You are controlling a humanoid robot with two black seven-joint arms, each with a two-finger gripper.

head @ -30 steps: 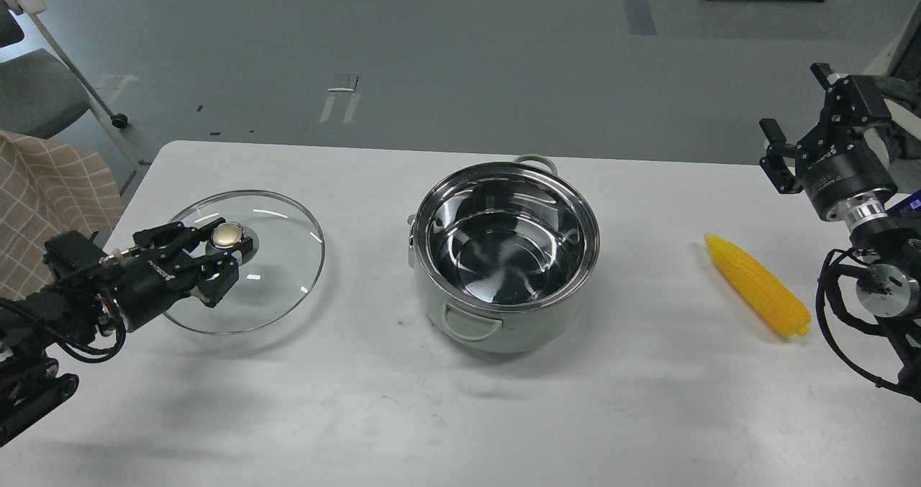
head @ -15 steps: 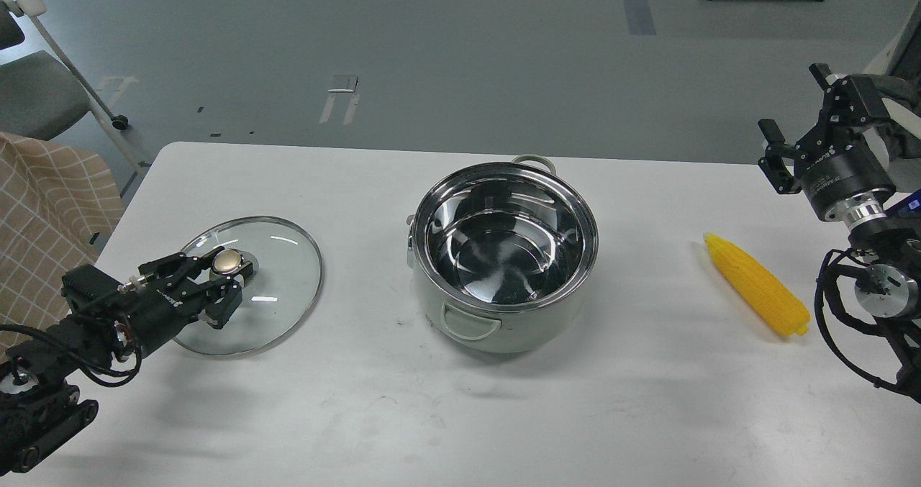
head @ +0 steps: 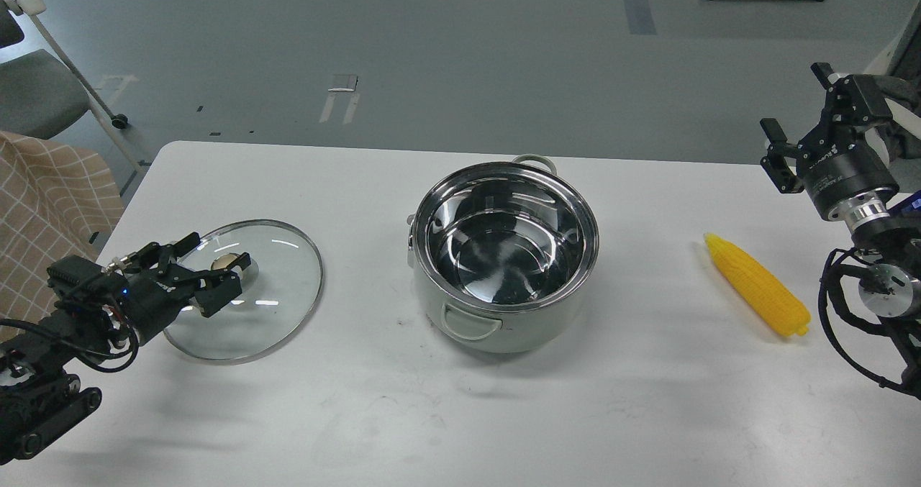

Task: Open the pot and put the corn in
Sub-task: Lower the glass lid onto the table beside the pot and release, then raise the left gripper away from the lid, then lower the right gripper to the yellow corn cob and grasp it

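The pale mint-green pot (head: 504, 257) stands uncovered at the table's middle, and its shiny steel inside is empty. The yellow corn (head: 757, 285) lies on the table to the pot's right. The glass lid (head: 277, 285) lies flat on the table left of the pot. My left gripper (head: 214, 265) is over the lid, with its fingers spread on either side of the metal knob (head: 229, 262) and not gripping it. My right gripper (head: 794, 116) is open and empty, raised above the table's far right edge, beyond the corn.
The white table (head: 460, 415) has its far edge just behind the pot. A checked cloth (head: 50, 206) hangs at the left edge and a chair (head: 36, 84) stands beyond it.
My left gripper lowered the lid onto the table, then spread its fingers off the knob. The right arm, the pot and the corn stayed put.
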